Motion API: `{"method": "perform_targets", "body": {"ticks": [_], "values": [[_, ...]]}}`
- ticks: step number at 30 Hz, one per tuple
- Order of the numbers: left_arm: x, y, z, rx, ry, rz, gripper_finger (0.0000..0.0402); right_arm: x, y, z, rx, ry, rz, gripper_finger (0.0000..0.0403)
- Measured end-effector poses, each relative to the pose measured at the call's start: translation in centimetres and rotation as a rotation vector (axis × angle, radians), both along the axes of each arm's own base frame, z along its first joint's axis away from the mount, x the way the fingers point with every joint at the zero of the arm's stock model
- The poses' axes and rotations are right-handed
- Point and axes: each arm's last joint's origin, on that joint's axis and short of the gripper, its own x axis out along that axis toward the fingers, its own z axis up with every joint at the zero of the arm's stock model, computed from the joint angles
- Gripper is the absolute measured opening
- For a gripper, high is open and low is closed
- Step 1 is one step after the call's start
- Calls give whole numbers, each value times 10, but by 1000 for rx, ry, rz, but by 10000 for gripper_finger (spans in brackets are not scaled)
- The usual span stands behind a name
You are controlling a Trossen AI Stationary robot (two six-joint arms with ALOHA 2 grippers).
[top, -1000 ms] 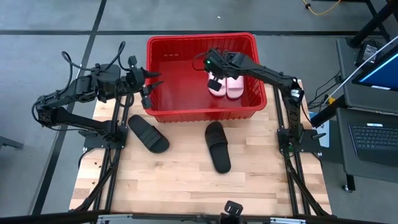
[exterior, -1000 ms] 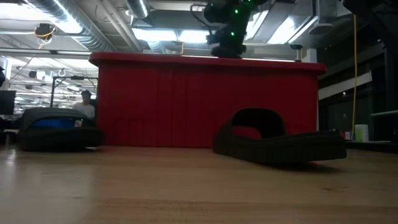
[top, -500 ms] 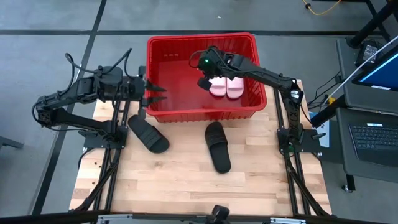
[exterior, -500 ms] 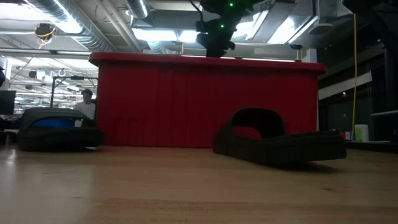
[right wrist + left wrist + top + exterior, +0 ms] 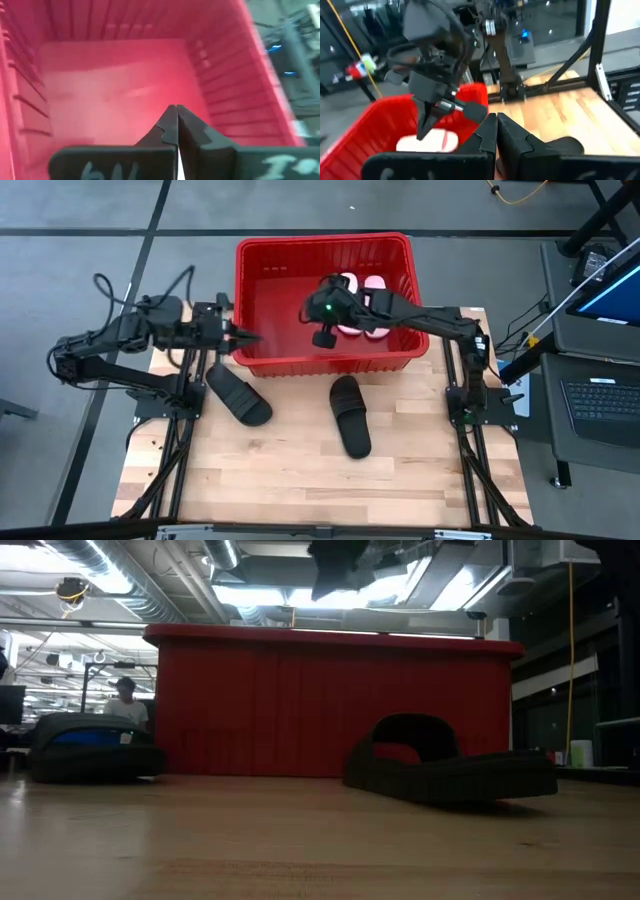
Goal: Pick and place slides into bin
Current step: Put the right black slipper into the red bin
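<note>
Most of the red bin's (image 5: 262,255) floor is left bare, with only the far right corner taken up by the two pink slides (image 5: 361,315). The middle is blocked from above by the right gripper (image 5: 322,337), and the left rim by the left gripper (image 5: 252,337). In front, wide bare gaps are left around the two black slides (image 5: 238,394) (image 5: 350,415).

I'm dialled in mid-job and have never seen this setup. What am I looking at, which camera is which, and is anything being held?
Two dark robot arms work at a wooden table. The overhead picture shows everything; the low picture looks level across the tabletop; each wrist picture looks past that arm's own fingers. The red bin holds two pink slides. Two black slides lie on the table in front of it. The right end effector hangs over the bin, shut and empty. The left end effector, also shut and empty, sits at the bin's left wall.
</note>
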Motion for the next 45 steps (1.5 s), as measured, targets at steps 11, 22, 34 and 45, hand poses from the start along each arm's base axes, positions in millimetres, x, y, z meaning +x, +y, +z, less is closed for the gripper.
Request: {"method": "perform_targets", "body": {"ticks": [11,22,34,45], "values": [[-26,-4,-7,-2,-53,-11,1,-16,58,45,37,-94,-15,4],[-35,-4,-55,-36,-178,-6,3,-15,140,6,191,-136,-149,4],[-29,-6,-72,-216,-262,-77,1,-32,192,-21,182,-179,-239,4],[-3,-32,-76,-276,-210,-269,2,-53,227,-23,187,-207,-260,5]]}}
